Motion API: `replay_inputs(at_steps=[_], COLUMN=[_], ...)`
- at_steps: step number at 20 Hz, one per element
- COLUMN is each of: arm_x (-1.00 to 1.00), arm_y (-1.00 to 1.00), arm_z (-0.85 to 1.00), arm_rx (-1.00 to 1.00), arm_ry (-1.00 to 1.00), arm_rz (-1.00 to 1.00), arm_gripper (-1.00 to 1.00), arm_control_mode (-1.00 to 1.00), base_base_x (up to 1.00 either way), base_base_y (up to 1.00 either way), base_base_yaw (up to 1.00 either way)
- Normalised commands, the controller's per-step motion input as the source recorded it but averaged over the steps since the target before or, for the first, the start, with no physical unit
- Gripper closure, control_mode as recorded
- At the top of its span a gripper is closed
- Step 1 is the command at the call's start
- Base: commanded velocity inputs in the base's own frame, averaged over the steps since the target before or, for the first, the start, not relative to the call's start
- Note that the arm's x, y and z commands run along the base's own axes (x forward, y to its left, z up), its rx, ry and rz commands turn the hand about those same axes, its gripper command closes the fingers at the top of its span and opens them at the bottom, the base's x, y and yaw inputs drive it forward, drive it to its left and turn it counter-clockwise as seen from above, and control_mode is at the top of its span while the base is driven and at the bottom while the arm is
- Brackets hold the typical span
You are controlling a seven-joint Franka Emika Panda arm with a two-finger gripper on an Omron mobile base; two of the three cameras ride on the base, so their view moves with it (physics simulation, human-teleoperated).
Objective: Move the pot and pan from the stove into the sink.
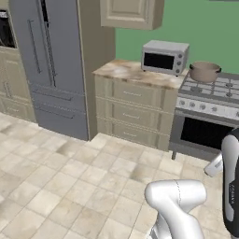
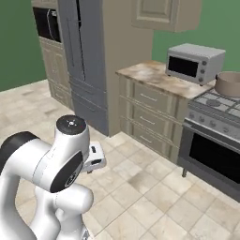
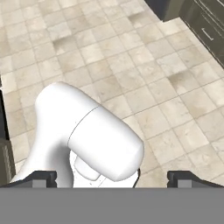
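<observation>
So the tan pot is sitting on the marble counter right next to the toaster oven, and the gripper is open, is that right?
Not quite. The pot sits on the stove, at its back left corner, not on the counter; the left base view shows this. The toaster oven is beside it, and the gripper is open.

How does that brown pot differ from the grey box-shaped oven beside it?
The pot is round, tan-brown and open-topped; the toaster oven is boxy, grey and closed, with a dark glass door. The pot sits on the stove; the toaster oven sits on the marble counter. Both stand upright against the green wall.
</observation>
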Motion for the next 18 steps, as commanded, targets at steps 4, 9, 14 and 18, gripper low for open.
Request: replay_inputs(at_steps=[4, 9, 14, 18], arm_x=[0.00, 0.00, 0.00, 0.00], arm_y=[0.00, 0.00, 0.00, 0.00], arm_z=[0.00, 0.00, 0.00, 0.00], arm_rx=[0.00, 0.00, 0.00, 0.00], arm_ry=[0.00, 0.00, 0.00, 0.00], arm_rz=[0.00, 0.00, 0.00, 0.00], arm_gripper=[-1.00, -1.00, -1.00, -1.00], arm_control_mode=[1.00, 1.00, 1.00, 1.00], base_base_x=[0.06, 0.04, 0.00, 0.00], base_base_y=[0.00, 0.00, 0.00, 0.00], base_base_yaw=[-0.48, -0.47, -0.43, -0.41])
